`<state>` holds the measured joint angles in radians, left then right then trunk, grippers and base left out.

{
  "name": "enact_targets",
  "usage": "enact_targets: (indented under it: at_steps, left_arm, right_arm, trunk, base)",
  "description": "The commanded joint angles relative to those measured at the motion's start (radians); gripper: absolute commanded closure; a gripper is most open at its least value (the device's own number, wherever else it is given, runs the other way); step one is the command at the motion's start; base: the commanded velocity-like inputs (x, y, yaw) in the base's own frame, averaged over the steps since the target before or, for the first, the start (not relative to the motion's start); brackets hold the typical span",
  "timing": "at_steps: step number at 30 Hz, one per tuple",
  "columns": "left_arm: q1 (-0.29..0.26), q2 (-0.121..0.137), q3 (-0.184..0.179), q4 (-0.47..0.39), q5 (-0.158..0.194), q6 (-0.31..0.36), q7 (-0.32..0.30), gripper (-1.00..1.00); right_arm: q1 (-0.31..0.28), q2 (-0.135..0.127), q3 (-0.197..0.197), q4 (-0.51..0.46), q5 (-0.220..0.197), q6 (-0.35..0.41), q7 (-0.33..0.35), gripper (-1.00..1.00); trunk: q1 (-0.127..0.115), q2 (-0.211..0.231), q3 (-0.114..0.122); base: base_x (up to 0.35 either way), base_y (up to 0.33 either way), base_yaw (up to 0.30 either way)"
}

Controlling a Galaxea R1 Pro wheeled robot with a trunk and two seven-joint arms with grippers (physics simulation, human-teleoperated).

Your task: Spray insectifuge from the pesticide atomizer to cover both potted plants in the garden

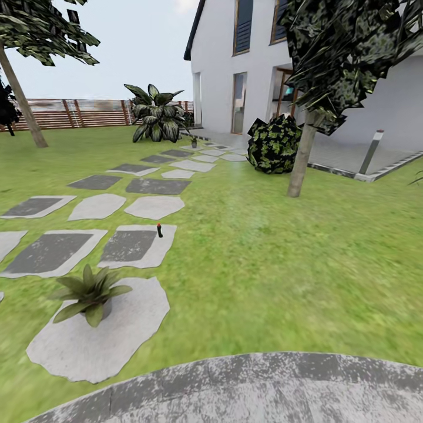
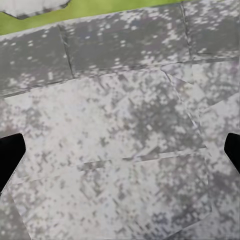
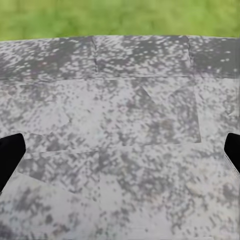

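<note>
The spray bottle stands upright on a grey stepping stone in the lawn, near the stone's far right corner; it is small and dark in the head view, so its label and trigger cannot be made out. From the bottle, one potted plant sits at about 7 o'clock, a low rosette of olive leaves resting on the far left part of a pale, irregular stone. More stepping stones run away from the bottle toward 12 o'clock, leading to a large broad-leaved plant by the slatted fence and the white house. At about 2 o'clock from the bottle stand a round dark bush and a thin tree trunk. A round grey paved patch curves along the near edge of the head view.

Both wrist views look down on this speckled grey paving. The left gripper has its dark fingertips wide apart at opposite edges, holding and touching nothing. The right gripper is the same: fingertips spread fully, with bare paving between them.
</note>
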<state>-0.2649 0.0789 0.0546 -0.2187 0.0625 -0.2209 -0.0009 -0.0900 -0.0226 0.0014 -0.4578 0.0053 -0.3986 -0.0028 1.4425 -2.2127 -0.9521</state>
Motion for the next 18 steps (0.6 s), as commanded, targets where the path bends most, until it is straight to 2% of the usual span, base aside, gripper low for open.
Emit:
enact_targets:
  at_steps: [1, 13, 18]
  left_arm:
    - [-0.001, 0.0, 0.001, 0.001, 0.007, -0.003, -0.001, -1.0]
    - [-0.001, 0.001, 0.001, 0.001, 0.006, -0.003, -0.001, -1.0]
    - [-0.001, 0.002, 0.001, 0.001, 0.005, -0.003, -0.001, -1.0]
  right_arm:
    - [0.0, 0.0, 0.0, 0.0, 0.0, -0.003, 0.0, -1.0]
    - [-0.001, 0.0, 0.0, -0.001, -0.001, -0.003, 0.0, -1.0]
    - [0.0, 0.0, 0.0, 0.0, -0.001, -0.003, 0.0, -1.0]
  trunk:
    - [0.0, 0.0, -0.001]
    - [0.0, 0.0, -0.001]
    - [0.0, 0.0, -0.001]
  base:
    - [0.291, 0.0, 0.0]
    - [0.333, -0.001, 0.0]
    - [0.339, -0.079, 0.0]
